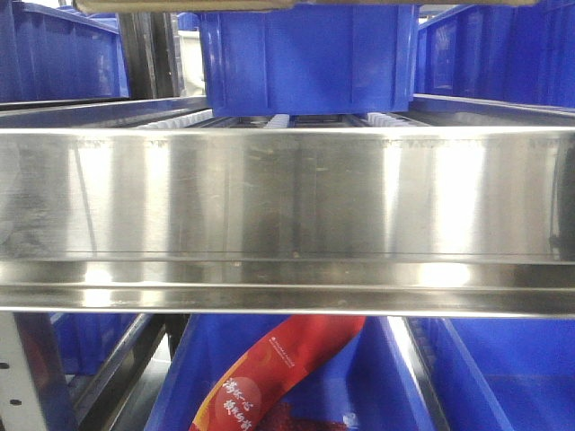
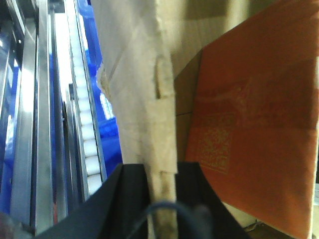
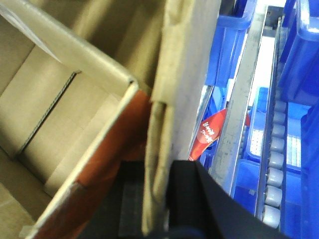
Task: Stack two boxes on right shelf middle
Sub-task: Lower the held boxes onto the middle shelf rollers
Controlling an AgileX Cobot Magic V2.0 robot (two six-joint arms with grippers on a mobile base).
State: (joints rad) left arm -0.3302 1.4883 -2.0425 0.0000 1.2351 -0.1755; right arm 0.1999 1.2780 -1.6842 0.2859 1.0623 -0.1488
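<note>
A tan cardboard box is held between both grippers. In the left wrist view my left gripper (image 2: 160,172) is shut on the box's frayed wall edge (image 2: 137,74), with an orange-red printed face (image 2: 259,124) to the right of it. The right gripper (image 3: 158,167) is shut on the opposite wall (image 3: 169,84), and the open box interior (image 3: 45,104) lies to its left. In the front view the shelf's tall mirror-like steel lip (image 1: 287,197) fills the middle, and a tan strip of box (image 1: 180,4) shows at the top edge. I cannot make out a second box.
A blue bin (image 1: 305,54) stands on white rollers (image 1: 274,119) behind the lip, with more blue bins at both sides. Below the shelf a blue bin (image 1: 395,377) holds a red packet (image 1: 269,377). Roller tracks (image 2: 82,109) and steel rails (image 3: 239,109) run close beside the box.
</note>
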